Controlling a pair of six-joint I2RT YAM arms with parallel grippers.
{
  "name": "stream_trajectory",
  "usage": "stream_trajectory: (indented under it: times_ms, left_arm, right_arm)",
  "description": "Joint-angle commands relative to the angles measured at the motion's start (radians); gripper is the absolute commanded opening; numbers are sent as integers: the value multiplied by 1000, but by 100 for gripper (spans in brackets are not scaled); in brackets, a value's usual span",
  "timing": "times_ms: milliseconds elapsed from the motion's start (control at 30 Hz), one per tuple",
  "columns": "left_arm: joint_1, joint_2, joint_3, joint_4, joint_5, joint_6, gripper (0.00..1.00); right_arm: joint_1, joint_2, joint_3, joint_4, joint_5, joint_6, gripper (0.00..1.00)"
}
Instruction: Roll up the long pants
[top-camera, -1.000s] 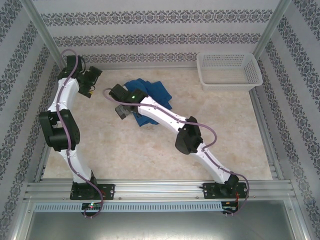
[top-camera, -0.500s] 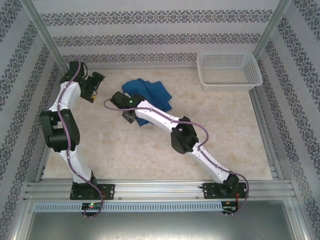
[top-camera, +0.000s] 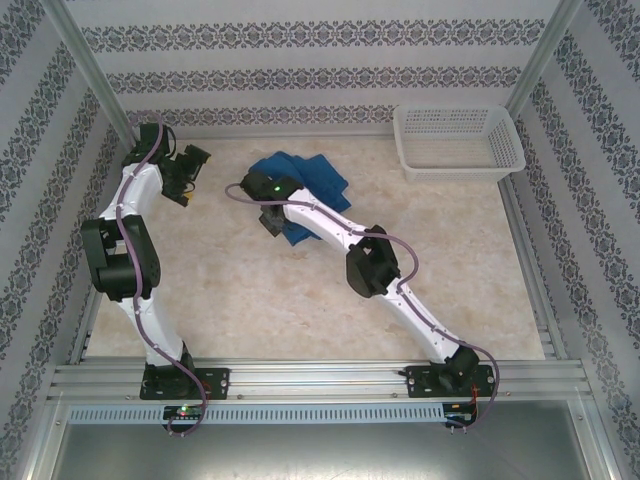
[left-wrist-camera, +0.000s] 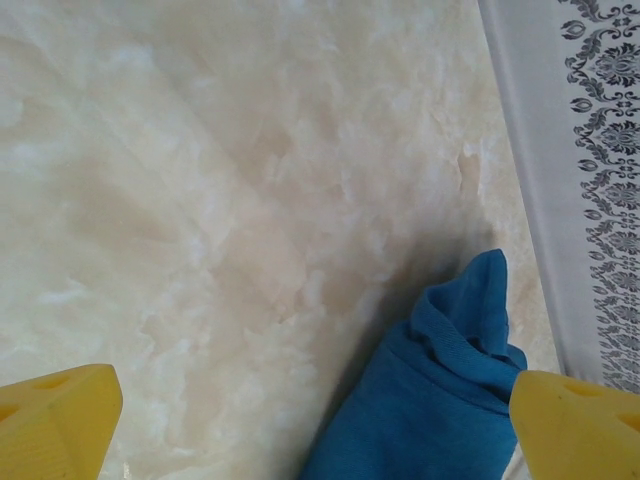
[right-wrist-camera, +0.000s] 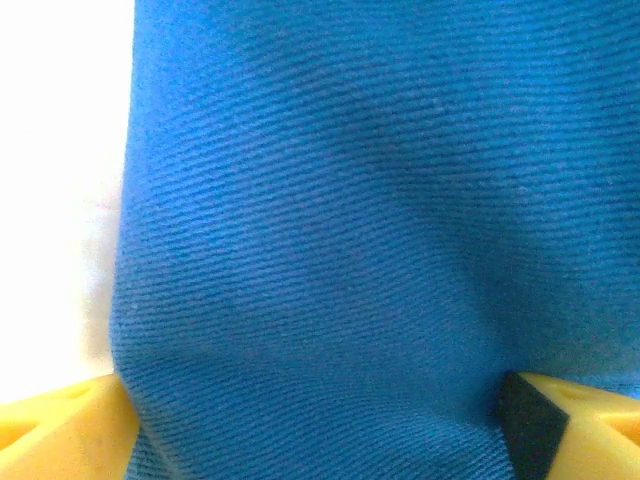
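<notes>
The counter (top-camera: 300, 310) is the largest thing before you, a pale marble top that carries all the rest.

The right arm (top-camera: 340, 235) stretches from its base diagonally toward the far left. I think it does so because the cloth lies beyond the middle and cannot be reached in a shorter way. The left arm (top-camera: 125, 250) stretches along the left side, which leaves room for the other arm.

The long pants (top-camera: 318, 178) lie at the far side of the counter, a little left of the middle. They are a gathered blue heap, not spread flat. In my judgement the rolling is already partly done, but you cannot tell how tight the bundle is.

The white mesh basket (top-camera: 458, 172) stands in the far right corner, well apart from the pants, and has no part in this step.

The right jaws are down on the near left edge of the heap. In the right wrist view they stand wide apart and the pants (right-wrist-camera: 350, 250) reach across the whole gap. They appear to straddle the cloth, perhaps to pinch it.

The left jaws hover near the left end of the pants (left-wrist-camera: 440, 400), also wide apart and holding nothing. They are probably waiting to steady that end.
</notes>
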Motion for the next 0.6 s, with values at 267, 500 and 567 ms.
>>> stream_trajectory:
  times_ms: [267, 500, 567]
  left_arm:
    - [12, 9, -6, 2, 14, 27, 100]
    - [12, -15, -13, -5, 18, 25, 100]
    - [13, -24, -14, -12, 17, 25, 100]
  right_arm:
    - [-128, 20, -107, -92, -320, 43, 8]
    - [-168, -51, -178, -77, -608, 91, 0]
    - [-201, -109, -265, 10, -812, 150, 0]
